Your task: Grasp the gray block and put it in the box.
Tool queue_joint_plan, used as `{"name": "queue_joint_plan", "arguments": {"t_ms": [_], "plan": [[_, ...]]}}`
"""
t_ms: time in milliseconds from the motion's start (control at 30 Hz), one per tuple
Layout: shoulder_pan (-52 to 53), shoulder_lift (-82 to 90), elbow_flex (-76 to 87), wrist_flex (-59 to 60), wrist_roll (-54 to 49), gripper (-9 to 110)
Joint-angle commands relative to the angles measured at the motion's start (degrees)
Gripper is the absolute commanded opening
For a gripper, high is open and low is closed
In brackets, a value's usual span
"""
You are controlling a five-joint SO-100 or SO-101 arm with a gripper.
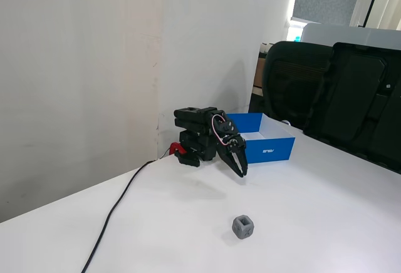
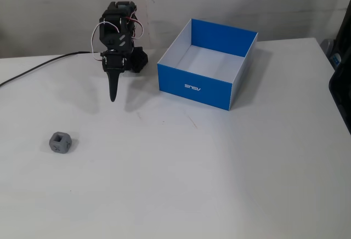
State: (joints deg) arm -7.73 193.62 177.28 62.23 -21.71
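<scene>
- One gray block (image 2: pixel 60 142) on the white counter (image 2: pixel 219 184), well apart from the end effector (image 2: pixel 113 97), nearer the camera and to its left in a fixed view.
- End effector (image 1: pixel 242 173) pointing down, closed, empty.
- Blue box (image 2: pixel 193 87) just right of the arm, white inside.

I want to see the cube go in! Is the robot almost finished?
Not yet. Nothing looks done: the block sits alone on the table, away from the box, which looks empty. The end effector holds nothing; it looks shut and points down near the arm's base, apart from the block. Left to do: reach it, grab it, carry it over, drop it in.
</scene>
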Motion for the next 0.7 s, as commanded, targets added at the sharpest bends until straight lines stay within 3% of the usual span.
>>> {"name": "queue_joint_plan", "arguments": {"t_ms": [0, 667], "plan": [[0.7, 0.9, 3.7, -1.1, -0.5, 0], [2.4, 0.9, 3.7, -1.1, -0.5, 0]]}}
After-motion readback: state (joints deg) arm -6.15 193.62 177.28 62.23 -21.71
